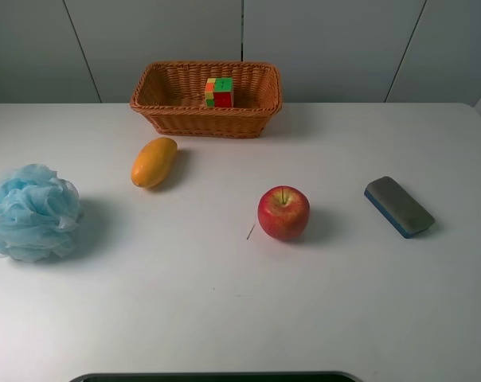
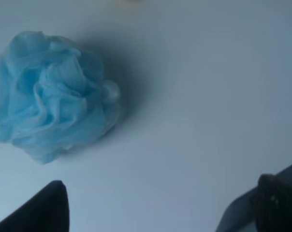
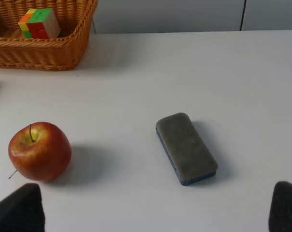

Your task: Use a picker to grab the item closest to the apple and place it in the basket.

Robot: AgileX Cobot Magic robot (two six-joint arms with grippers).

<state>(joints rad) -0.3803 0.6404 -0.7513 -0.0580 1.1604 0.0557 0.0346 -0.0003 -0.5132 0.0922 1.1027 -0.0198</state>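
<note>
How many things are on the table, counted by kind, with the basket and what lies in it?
Basket: 1
Puzzle cube, inside the basket: 1
Mango: 1
Apple: 1
Board eraser: 1
Blue bath pouf: 1
Total: 6

Red apple [image 1: 283, 212], orange mango [image 1: 153, 161]; pale blue pouf [image 1: 29, 212], grey-blue eraser [image 1: 398, 206], tan basket [image 1: 206, 119]

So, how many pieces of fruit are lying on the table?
2: a mango in front of the basket's left end, and an apple near the table's middle. None seems hidden.
</note>
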